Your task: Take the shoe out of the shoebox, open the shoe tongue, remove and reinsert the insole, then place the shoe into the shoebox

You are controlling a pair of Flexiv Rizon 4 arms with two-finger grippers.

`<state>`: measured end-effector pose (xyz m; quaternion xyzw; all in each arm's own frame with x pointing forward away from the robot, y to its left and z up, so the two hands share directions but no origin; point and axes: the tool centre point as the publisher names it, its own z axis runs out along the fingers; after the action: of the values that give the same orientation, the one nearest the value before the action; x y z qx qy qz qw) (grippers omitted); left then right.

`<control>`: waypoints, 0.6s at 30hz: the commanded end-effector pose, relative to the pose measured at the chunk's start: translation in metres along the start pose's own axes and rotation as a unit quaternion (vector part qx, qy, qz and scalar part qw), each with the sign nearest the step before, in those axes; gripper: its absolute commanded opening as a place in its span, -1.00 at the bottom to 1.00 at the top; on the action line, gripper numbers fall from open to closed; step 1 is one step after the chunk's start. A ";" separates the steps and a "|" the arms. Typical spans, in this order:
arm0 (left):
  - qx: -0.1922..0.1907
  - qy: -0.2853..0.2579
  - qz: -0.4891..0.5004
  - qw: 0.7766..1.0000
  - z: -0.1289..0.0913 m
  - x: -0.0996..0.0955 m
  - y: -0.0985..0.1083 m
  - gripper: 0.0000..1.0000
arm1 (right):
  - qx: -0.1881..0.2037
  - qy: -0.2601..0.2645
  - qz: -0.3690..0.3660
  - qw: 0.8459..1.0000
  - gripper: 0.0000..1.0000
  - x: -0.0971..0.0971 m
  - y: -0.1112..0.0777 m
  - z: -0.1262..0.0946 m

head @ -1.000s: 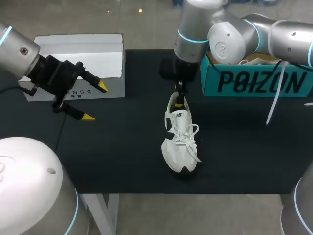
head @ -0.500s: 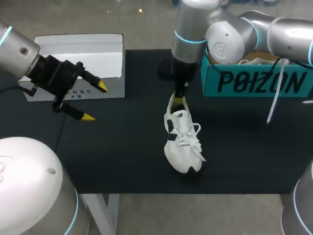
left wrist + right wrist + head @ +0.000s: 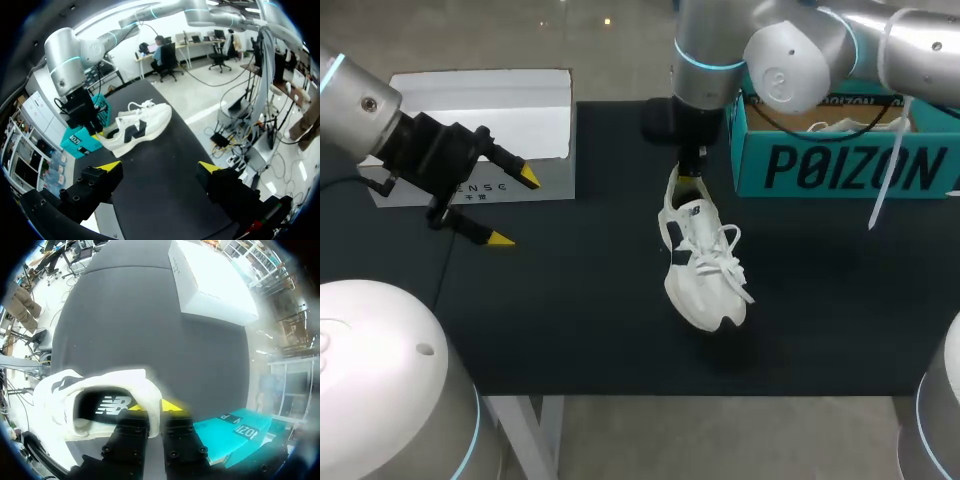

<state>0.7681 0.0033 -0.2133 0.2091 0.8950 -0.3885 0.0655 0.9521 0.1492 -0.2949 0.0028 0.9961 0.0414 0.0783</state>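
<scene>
A white shoe [image 3: 702, 270] with a dark side logo hangs by its heel collar from my right gripper [image 3: 690, 182], which is shut on that collar. Its toe points down toward the table's front edge, with the laces loose. In the right wrist view the collar [image 3: 150, 390] is pinched between the yellow tips of the right gripper [image 3: 155, 407]. The teal shoebox [image 3: 840, 165] stands at the back right, just behind my right arm. My left gripper [image 3: 515, 208] stands open over the table's left side, far from the shoe [image 3: 135, 130]. Nothing is between the fingers of the left gripper [image 3: 160, 167].
A white box lid [image 3: 490, 115] lies at the back left, behind my left gripper. Another white shoe [image 3: 840, 125] shows inside the teal shoebox. The black tabletop [image 3: 580, 300] is bare between the two arms.
My right gripper has shut on the heel collar and risen, taking the shoe up. The shoe's toe has swung to the right. The left arm has not moved.
</scene>
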 end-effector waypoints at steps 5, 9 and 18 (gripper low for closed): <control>-0.001 0.001 0.000 1.000 0.000 0.000 0.000 1.00 | 0.036 -0.049 0.027 0.998 -1.00 -0.039 -0.034 -0.112; -0.001 0.001 0.000 1.000 0.000 0.000 0.000 1.00 | 0.050 -0.062 0.060 0.995 -1.00 -0.068 -0.068 -0.137; -0.001 0.001 0.000 1.000 0.000 0.000 0.000 1.00 | 0.018 -0.047 0.078 0.996 -1.00 -0.094 -0.116 -0.150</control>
<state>0.7680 0.0033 -0.2132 0.2092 0.8950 -0.3885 0.0655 1.0261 0.0292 -0.1432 0.0862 0.9891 0.0184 0.1176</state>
